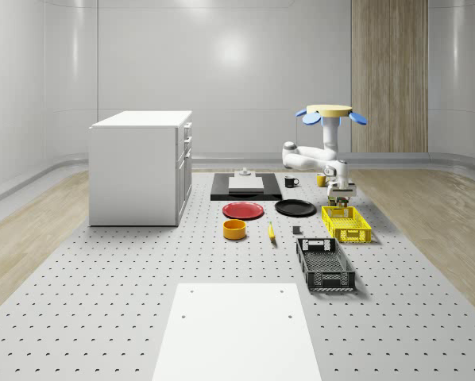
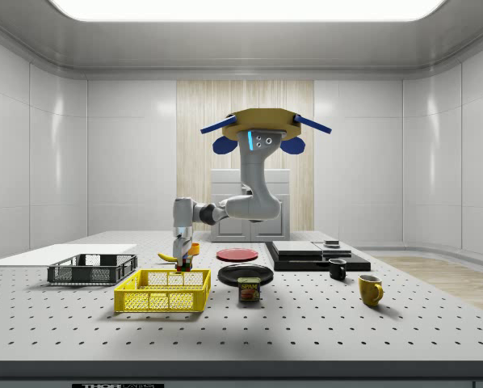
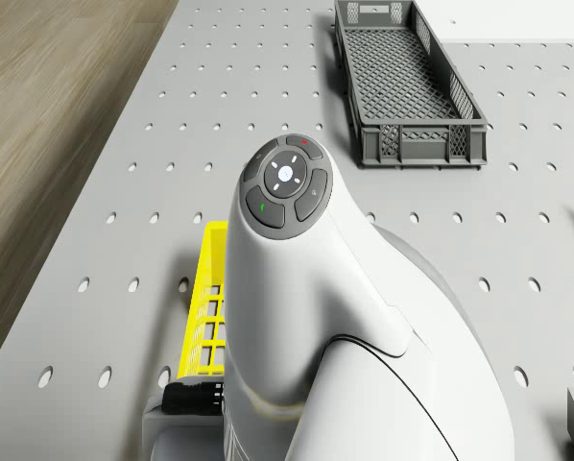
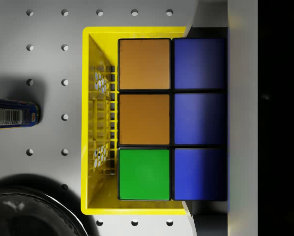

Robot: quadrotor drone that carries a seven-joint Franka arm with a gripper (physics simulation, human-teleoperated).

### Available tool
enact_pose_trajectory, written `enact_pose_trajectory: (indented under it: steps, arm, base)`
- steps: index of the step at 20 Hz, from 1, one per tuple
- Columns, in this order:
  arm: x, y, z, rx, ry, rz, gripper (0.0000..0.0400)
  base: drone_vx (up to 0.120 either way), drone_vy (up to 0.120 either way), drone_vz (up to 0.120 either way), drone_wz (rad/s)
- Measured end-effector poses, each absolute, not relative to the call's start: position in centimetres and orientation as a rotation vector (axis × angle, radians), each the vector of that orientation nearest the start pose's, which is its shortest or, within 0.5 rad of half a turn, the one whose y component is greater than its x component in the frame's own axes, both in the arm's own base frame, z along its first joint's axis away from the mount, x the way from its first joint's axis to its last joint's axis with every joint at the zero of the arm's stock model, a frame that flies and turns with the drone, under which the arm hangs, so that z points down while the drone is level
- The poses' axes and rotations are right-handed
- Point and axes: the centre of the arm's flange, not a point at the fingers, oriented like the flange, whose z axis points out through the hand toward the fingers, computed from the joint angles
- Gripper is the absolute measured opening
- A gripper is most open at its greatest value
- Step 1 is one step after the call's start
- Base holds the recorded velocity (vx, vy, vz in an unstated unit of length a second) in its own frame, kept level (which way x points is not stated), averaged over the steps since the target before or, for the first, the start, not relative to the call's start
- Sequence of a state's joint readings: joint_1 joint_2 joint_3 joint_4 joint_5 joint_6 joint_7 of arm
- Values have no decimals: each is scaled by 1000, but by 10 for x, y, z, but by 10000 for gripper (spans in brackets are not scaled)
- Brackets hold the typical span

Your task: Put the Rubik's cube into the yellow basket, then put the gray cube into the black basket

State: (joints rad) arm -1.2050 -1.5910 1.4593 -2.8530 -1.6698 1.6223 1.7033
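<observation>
Pegboard table (image 1: 102,302): drone (image 1: 330,113) hovers; claw (image 1: 340,200) clamps Rubik's cube (image 4: 171,118) squarely above yellow basket (image 1: 346,224).

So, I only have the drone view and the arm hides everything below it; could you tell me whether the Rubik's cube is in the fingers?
Observer: Yes, the wrist view shows the Rubik's cube clamped between the fingers.
Operator: Thanks. Is it over the yellow basket?
Observer: It is. In the side view it hangs over one end of the yellow basket, near rim height and not yet released.
Operator: And is anything close beside that basket?
Observer: A can sits on the table near the basket, not touching it. The drone hovers high above that spot.
</observation>
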Motion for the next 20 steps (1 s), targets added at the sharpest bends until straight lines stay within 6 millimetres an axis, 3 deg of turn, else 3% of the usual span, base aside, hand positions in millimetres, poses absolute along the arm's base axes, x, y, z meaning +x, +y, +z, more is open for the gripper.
enact_pose_trajectory:
  steps: [5, 20]
  arm:
    - [315, 0, 471, 1, -2, 786, 325]
    - [315, 0, 523, 1, -2, 786, 325]
  base:
    - [0, 0, -112, 0]
    - [0, 0, 0, 0]
